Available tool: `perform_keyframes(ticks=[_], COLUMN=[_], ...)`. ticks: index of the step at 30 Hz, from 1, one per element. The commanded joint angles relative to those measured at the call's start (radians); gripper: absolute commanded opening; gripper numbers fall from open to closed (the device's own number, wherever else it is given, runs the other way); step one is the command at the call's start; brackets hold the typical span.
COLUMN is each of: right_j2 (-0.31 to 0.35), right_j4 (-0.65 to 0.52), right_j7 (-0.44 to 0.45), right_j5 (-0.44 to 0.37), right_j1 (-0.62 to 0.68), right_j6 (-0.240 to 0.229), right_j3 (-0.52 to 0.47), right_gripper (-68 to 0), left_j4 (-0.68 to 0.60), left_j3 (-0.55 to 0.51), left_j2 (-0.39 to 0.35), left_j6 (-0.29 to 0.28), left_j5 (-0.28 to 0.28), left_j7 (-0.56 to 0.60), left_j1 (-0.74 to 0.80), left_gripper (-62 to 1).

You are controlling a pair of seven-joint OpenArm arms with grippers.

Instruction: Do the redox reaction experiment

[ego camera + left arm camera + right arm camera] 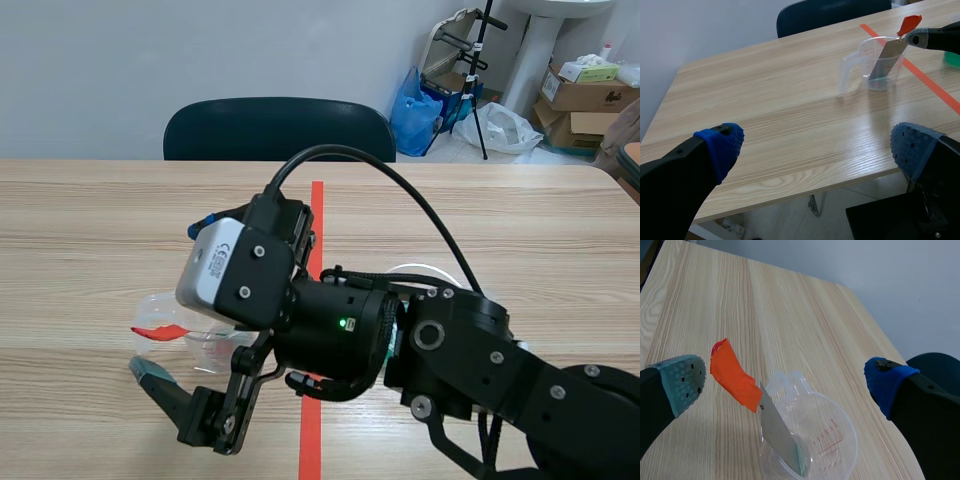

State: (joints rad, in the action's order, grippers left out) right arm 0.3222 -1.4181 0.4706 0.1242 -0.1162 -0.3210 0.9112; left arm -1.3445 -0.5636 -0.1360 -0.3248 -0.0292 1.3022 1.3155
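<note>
Fingers (684,382) of the right gripper (785,382) stand apart over the clear measuring cup (832,440), in which the metal strip (777,432) with its orange tab (732,375) leans against the rim. The left gripper (817,146) is also spread, well apart from the cup. The strip is yet to be gripped; the next move calls for closing the right fingers on its orange tab.

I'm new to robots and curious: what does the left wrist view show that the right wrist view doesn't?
Only the left wrist view: the clear measuring cup from the side, the orange-red tape line beside it, the table near edge, and the left arm's fingers, open. Only the right wrist view: a look down into the cup, showing its red scale marks. Both: the cup, the metal strip leaning in it, its orange tab, the wooden tabletop, and the right arm's fingers near that tab.
</note>
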Motion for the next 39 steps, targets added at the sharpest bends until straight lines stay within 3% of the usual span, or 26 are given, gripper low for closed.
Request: perform_keyframes(ticks=[1, 8, 11, 16, 24, 39], right_j2=[0.005, 0.005, 0.005, 0.005, 0.005, 0.005], right_j4=[-0.019, -0.019, -0.019, -0.019, -0.019, -0.02], right_j7=[0.015, 0.034, 0.034, 0.034, 0.034, 0.022], right_j5=[-0.011, -0.011, -0.011, -0.011, -0.011, -0.012], right_j1=[-0.012, -0.014, -0.014, -0.015, -0.014, -0.02], right_j6=[0.0, 0.045, 0.045, 0.045, 0.053, 0.043], right_j3=[-0.008, -0.009, -0.009, -0.01, -0.03, -0.042], right_gripper=[0.4, -1.5, -13.3, -40.9, -67.1, -66.9], left_j4=[-0.011, -0.011, -0.011, -0.011, -0.011, -0.011], left_j3=[-0.01, -0.01, -0.01, -0.01, -0.01, -0.01], left_j2=[0.005, 0.005, 0.005, 0.005, 0.005, 0.005], left_j6=[0.001, 0.001, 0.001, 0.001, 0.001, 0.001], left_j5=[0.007, 0.006, 0.006, 0.006, 0.002, 0.003], left_j7=[0.017, 0.017, 0.017, 0.017, 0.017, 0.017], left_j1=[0.001, 0.001, 0.001, 0.001, 0.001, 0.001], left_gripper=[1.4, 1.4, 1.4, 1.4, 1.4, 1.4])
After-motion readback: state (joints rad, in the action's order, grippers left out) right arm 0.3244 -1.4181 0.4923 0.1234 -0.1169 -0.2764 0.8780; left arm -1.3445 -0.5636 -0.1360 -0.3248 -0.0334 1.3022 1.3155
